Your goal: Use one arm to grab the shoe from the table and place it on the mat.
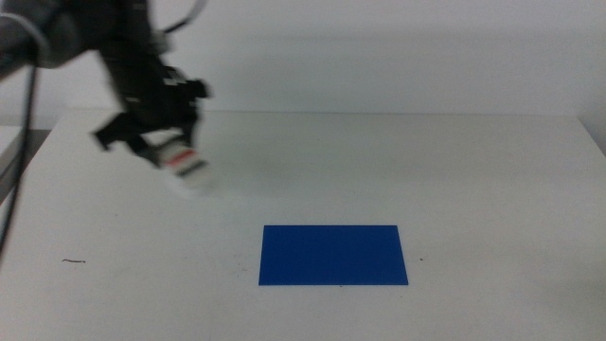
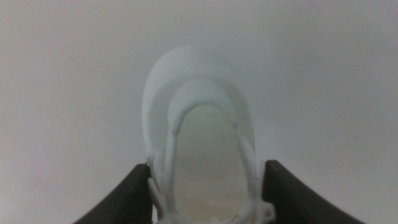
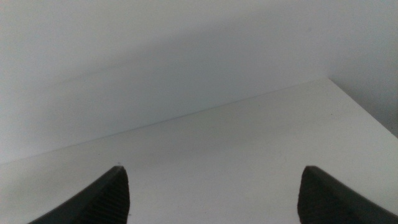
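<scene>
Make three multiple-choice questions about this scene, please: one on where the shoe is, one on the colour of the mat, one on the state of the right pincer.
1. Where is the shoe?
A. lying on the mat
B. held in the left pincer, over the far left part of the table
C. lying at the table's right edge

2. What colour is the mat?
A. red
B. green
C. blue

3. What is the state of the right pincer?
A. open and empty
B. shut on the shoe
C. shut on the mat

Answers: 1 B, the left wrist view shows the shoe between the dark jaws. 2 C, the flat rectangle is solid blue. 3 A, its jaws stand wide apart with only table between them.
</scene>
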Robot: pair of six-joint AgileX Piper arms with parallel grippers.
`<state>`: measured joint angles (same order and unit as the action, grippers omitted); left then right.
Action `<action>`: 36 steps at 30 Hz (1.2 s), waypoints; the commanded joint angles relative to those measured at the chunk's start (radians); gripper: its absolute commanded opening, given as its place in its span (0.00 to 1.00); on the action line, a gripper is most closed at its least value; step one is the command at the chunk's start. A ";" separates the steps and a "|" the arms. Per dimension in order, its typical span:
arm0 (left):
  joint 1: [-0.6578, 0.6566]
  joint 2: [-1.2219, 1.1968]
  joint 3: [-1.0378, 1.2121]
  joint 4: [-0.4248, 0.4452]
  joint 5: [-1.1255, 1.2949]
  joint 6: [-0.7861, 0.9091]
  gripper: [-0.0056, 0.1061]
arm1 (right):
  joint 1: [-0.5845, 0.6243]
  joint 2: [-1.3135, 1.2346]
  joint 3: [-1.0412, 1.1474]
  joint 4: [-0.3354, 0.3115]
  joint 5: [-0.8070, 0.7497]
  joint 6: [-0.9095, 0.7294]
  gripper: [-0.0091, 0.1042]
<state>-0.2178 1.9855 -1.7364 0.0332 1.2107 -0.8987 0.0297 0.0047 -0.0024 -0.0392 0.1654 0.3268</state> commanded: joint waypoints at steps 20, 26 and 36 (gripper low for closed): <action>-0.490 0.103 -0.004 -0.066 -0.063 0.691 0.03 | 0.002 -0.005 0.002 -0.006 -0.008 -0.006 0.78; -0.490 0.103 -0.002 -0.104 -0.050 1.669 0.03 | 0.002 -0.005 0.002 -0.006 -0.008 -0.006 0.78; -0.490 0.103 0.000 -0.130 -0.078 1.930 0.03 | 0.002 -0.005 0.002 -0.006 -0.008 -0.006 0.78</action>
<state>-0.7064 2.0925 -1.7364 -0.0823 1.1346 1.0178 0.0297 0.0047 -0.0024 -0.0392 0.1654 0.3268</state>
